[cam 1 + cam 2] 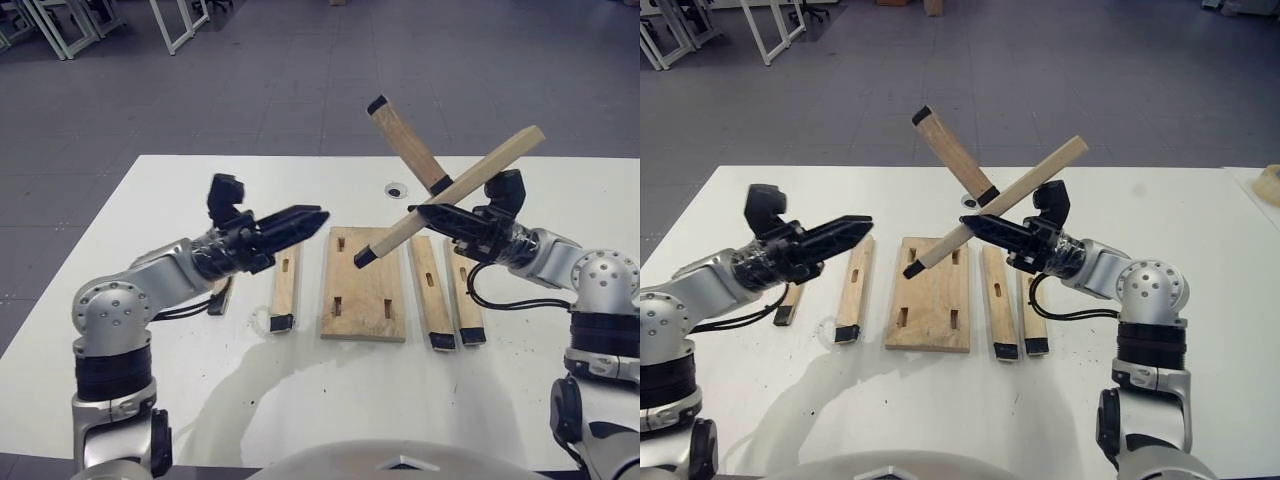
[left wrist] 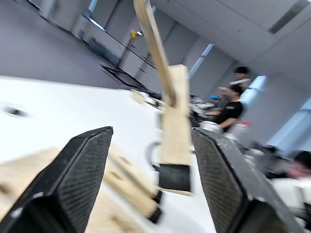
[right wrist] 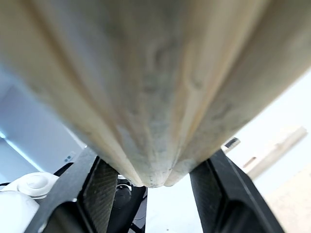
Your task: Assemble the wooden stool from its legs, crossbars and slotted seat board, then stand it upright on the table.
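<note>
- Well, my right claw (image 1: pixel 420 212) is clenched on a crossed pair (image 1: pixel 440 180) of wood pieces and holds them up in the air, above the right side of the seat board.
- The pair is a thin stick (image 1: pixel 490 165) and a thick leg (image 1: pixel 405 140) with a black tip. I cannot tell if they are joined or just pinched together.
- The low end of the thin stick hangs just over the seat board (image 1: pixel 365 290), which lies flat on the table (image 1: pixel 200 200) with its slots facing up.
- My left claw (image 1: pixel 312 216) is released. Its fingers (image 2: pixel 77 179) are apart with nothing between them. It hovers over the table, pointing at the crossed pair.
- One leg (image 1: pixel 285 290) lies just left of the board, and another piece (image 1: pixel 222 295) lies farther left, partly under my left arm.
- Two more legs (image 1: pixel 432 295) lie side by side on the right of the board.
- I think the job has only just begun. Nothing sits in the board's slots yet. Most pieces lie loose, and the stool has not been built or stood up.
</note>
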